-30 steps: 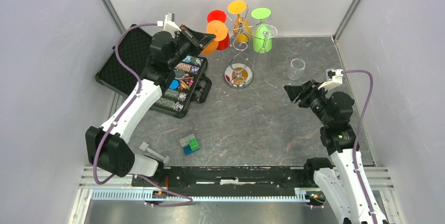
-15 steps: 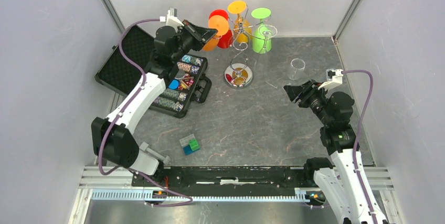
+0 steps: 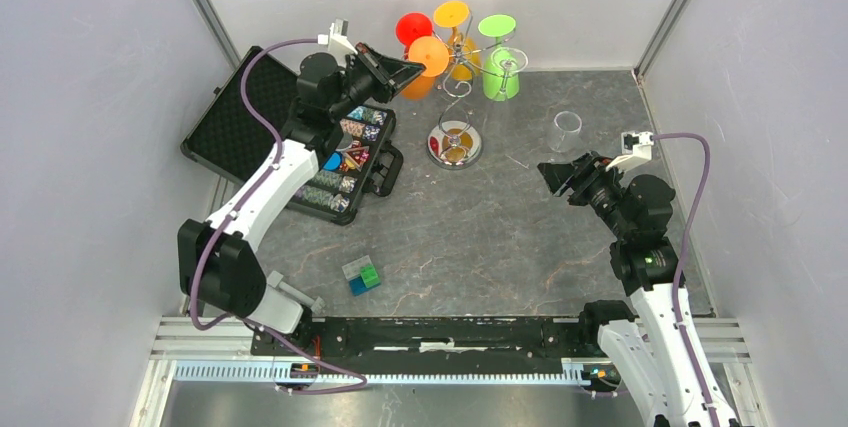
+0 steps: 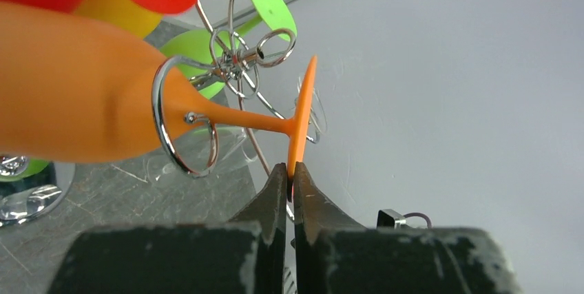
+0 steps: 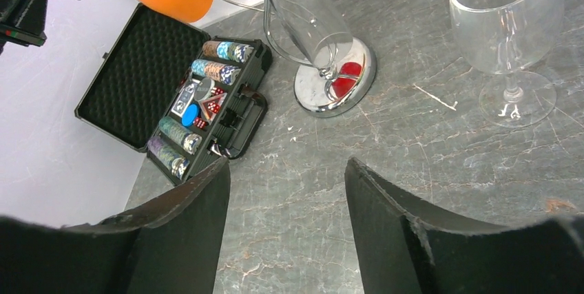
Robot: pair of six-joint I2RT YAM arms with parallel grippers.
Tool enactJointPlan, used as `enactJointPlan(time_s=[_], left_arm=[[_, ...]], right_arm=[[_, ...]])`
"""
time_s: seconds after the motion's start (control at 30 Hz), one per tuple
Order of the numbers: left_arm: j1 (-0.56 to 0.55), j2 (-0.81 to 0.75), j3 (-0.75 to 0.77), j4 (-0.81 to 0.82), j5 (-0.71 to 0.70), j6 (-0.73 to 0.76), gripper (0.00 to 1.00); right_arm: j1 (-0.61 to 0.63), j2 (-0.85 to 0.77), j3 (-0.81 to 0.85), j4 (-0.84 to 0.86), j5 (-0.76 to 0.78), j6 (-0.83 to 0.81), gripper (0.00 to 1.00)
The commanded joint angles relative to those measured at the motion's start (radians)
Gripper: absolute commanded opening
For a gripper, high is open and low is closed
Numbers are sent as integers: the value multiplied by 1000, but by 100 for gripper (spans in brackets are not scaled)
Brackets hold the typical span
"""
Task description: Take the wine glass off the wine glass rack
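From above, the wine glass rack [image 3: 456, 143] stands at the back of the grey tabletop [image 3: 480, 237], its mirrored base well ahead of both arm bases. Red [image 3: 413, 27], yellow [image 3: 452, 14] and green [image 3: 497, 49] glasses hang round its top. The left arm [image 3: 270, 182] reaches over an open black case of poker chips [image 3: 345, 152], and the left jaws meet the orange wine glass [image 3: 426, 55] at the rack's left side. The right arm [image 3: 645, 217] sits low on the right, its jaws pointing toward a clear glass [image 3: 564, 131] that stands upright near them. A small block of coloured cubes [image 3: 361, 275] lies near the front.

The left wrist camera gives what the overhead view cannot. The left jaws are clenched on the lower rim of the orange foot disc [image 4: 301, 129], which stands on edge directly between the two tips. The stem runs sideways from there through a chrome ring [image 4: 165, 139] of the rack, with the orange bowl [image 4: 76, 94] on the far side of that ring, so the glass hangs in the rack.

The right wrist camera shows the right jaws released, spread wide over bare stone with nothing between them. Beyond them are the clear glass at upper right, the rack's base [image 5: 358, 74] reflecting red, and another clear glass [image 5: 303, 22] hanging bowl-down from the wires. Any marks on the chips are too small to read.
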Motion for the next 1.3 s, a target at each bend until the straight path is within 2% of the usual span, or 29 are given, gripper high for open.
enactJointPlan(time_s=[0.0, 0.13, 0.2, 0.27, 0.6, 0.77, 0.83, 0.93, 1.0, 1.13, 1.27], left_arm=[[-1, -77, -43, 59, 48, -60, 2], [-2, -127, -104, 68, 20, -74, 2], [-5, -171, -145, 76, -12, -85, 2], [-10, -206, -173, 83, -23, -94, 2], [-15, -321, -231, 66, -21, -114, 2], [-16, -408, -289, 80, -23, -187, 2], [-46, -447, -320, 127, -27, -237, 2], [-144, -475, -329, 135, -29, -274, 2], [-213, -491, -347, 169, -43, -312, 2], [-303, -528, -420, 299, -89, -431, 2], [-371, -509, -467, 468, -71, -566, 2]], right_arm=[[0, 0, 16, 25, -32, 12, 69], [0, -3, 11, 47, -64, 24, 81], [2, -6, 1, 67, -82, 30, 92], [1, -9, -16, 96, -98, 40, 98], [0, -23, -77, 212, -178, 127, 98], [1, -25, -113, 342, -276, 213, 98], [3, -29, -144, 444, -318, 278, 98], [17, -30, -195, 625, -353, 394, 98], [45, -31, -205, 687, -344, 429, 98], [123, -33, -213, 784, -324, 465, 98], [136, -37, -227, 935, -340, 571, 98]])
